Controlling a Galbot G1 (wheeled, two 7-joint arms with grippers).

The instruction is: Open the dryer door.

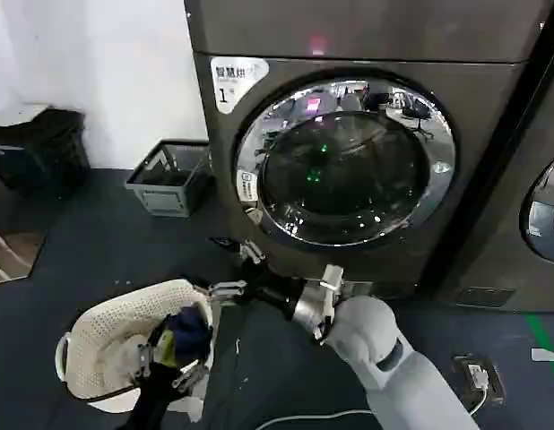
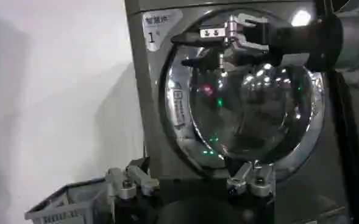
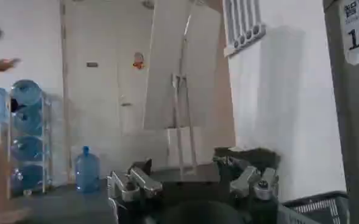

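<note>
door: the dryer door [image 1: 349, 161] is sitting shut
right gripper [image 1: 230, 273]: fingers spread, hovering just below the door's left rim
next: probably hooking that rim and pulling

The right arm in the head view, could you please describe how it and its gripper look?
The right arm has a glossy white rounded shell, a silver metal ring at the wrist and a black section beyond. The right gripper is black with silvery metal finger links and visible screws.
</note>
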